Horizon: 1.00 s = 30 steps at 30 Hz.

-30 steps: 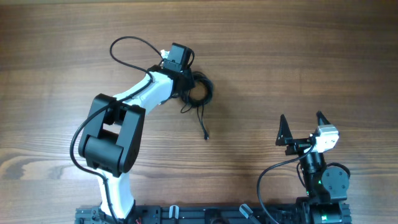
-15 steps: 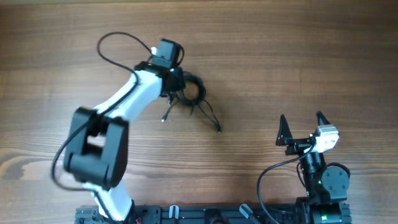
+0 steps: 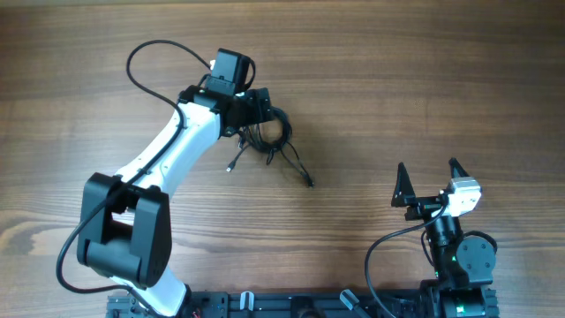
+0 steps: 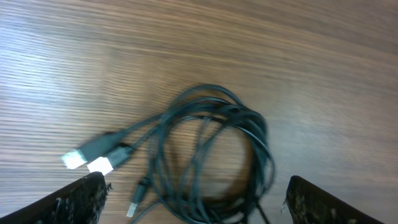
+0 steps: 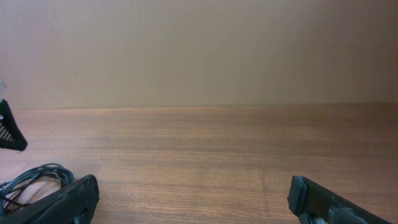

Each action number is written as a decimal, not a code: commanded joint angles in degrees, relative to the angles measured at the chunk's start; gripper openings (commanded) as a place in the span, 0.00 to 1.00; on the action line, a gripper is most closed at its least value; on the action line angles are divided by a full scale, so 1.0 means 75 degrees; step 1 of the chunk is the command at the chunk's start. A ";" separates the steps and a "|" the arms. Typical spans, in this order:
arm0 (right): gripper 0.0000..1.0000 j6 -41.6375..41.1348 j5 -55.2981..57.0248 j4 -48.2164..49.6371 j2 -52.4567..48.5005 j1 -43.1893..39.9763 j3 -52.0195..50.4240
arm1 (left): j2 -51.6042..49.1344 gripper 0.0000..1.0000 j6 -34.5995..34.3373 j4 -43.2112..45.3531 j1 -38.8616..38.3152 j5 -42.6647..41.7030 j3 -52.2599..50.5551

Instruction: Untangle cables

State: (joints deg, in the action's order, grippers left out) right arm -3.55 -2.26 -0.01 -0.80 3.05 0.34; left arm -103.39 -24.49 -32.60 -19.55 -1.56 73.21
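Across the left half of the table (image 3: 397,71), the left arm (image 3: 177,155) reaches from its base at the near edge diagonally toward the far edge, its white forearm slanting up to a black wrist that bends toward the table's middle. The right arm (image 3: 455,252) stands folded upright close to the near right corner, well apart from everything else. A thick black lead (image 3: 146,62) loops off the left arm's wrist toward the far left.

The cables (image 3: 275,131) lie as a loose coil just beside the left wrist, near the middle of the table, with two ends trailing toward the near edge. The overhead view leaves the left fingers (image 3: 258,99) half lost against the dark coil. The left wrist view settles it: the left fingers (image 4: 78,199) sit wide apart in the lower corners, gripping nothing, with the coil (image 4: 211,149) flat on the wood between and ahead of them. That view also shows two silvery plugs (image 4: 74,160) side by side, left of the coil.

The right fingers (image 3: 403,187) are spread wide and empty. The right wrist view catches the coil (image 5: 31,177) only at its lower left edge.
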 commanded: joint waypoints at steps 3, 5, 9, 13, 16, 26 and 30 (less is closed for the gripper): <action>1.00 0.0070 0.0102 0.0023 0.0000 -0.0052 -0.0006 | 0.0029 0.95 0.0006 0.0239 -0.0385 -0.0265 -0.0032; 1.00 0.0070 0.0102 0.0026 0.0000 -0.0052 -0.0006 | 0.0029 0.95 0.0009 0.0332 -0.0484 -0.0265 -0.0032; 1.00 0.0070 0.0102 0.0026 0.0000 -0.0052 -0.0006 | 0.0029 0.96 0.0006 0.0612 -0.0664 -0.0262 -0.0032; 1.00 0.0070 0.0102 0.0026 0.0000 -0.0052 -0.0006 | 0.0029 0.95 -0.0055 0.0691 -0.0799 -0.0268 -0.0032; 1.00 0.0070 0.0102 0.0026 0.0000 -0.0052 -0.0006 | -0.0015 0.88 -0.0210 0.0670 -0.0886 -0.0271 -0.0032; 1.00 0.0073 0.0102 0.0026 0.0000 -0.0052 -0.0006 | -0.0408 0.55 -0.0219 0.0542 -0.1221 -0.0268 -0.0032; 1.00 0.0070 0.0102 0.0026 0.0000 -0.0052 -0.0006 | -0.0475 0.29 -0.0213 0.0254 -0.1227 -0.0213 -0.0032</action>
State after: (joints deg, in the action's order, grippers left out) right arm -3.55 -2.26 -0.01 -0.80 3.05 0.34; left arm -105.95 -26.39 -29.15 -28.67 -3.14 73.21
